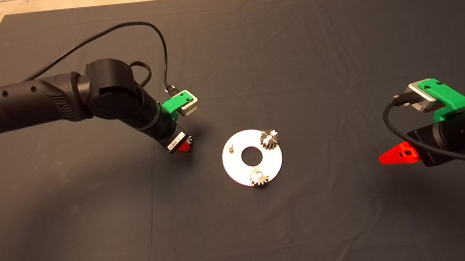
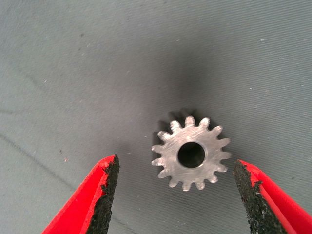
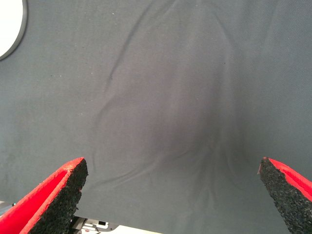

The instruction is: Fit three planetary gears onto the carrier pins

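The silver carrier plate (image 1: 252, 157) lies flat on the dark mat (image 1: 294, 53) covering the counter, near the middle of the head view. Two planetary gears are seated on its pins: one gear (image 1: 269, 138) at the plate's far right rim, a second gear (image 1: 259, 176) at the near rim. The third carrier pin (image 1: 230, 147), on the plate's left side, stands bare.

The third gear (image 2: 190, 153) lies flat on the mat, left of the plate and apart from it. In the left wrist view its centre bore faces the camera and its teeth appear intact.

The left tool (image 2: 176, 195) is positioned directly over this gear, with the arm reaching in from the left. Its fingers are spread, one red finger (image 2: 100, 195) on either side of the gear. Neither pad touches the teeth; mat shows in both gaps. The tool is released and grips nothing.

The right tool (image 3: 173, 195) sits at the right edge of the head view, well apart from the plate. Its fingers are spread wide with only bare mat between them. A sliver of the plate's edge (image 3: 10, 27) shows in a corner of the right wrist view.
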Action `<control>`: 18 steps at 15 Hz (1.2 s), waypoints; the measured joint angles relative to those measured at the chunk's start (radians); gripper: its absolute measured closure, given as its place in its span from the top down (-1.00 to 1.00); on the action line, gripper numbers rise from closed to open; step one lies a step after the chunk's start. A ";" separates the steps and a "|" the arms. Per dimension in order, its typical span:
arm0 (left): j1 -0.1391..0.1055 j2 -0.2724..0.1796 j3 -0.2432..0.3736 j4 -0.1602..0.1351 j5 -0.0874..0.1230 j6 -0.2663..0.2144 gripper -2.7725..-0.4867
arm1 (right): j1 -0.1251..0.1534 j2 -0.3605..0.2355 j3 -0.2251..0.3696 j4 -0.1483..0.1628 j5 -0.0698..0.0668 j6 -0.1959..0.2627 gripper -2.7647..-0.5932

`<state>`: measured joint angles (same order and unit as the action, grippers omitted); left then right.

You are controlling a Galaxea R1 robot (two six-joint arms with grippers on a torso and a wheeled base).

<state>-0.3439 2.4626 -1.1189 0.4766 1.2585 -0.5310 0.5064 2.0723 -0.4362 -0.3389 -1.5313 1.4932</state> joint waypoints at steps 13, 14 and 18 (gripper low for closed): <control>0.001 -0.007 0.002 0.000 -0.073 -0.049 0.00 | -0.005 0.006 -0.014 0.000 0.000 0.000 0.87; 0.001 -0.010 0.002 0.000 -0.088 -0.052 0.00 | -0.005 0.006 -0.014 0.000 0.000 0.000 0.87; 0.003 -0.016 0.011 0.000 -0.091 -0.064 0.00 | -0.005 0.006 -0.014 0.000 0.000 0.000 0.87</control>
<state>-0.3404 2.4462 -1.1079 0.4770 1.1679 -0.5949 0.5017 2.0783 -0.4502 -0.3389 -1.5309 1.4932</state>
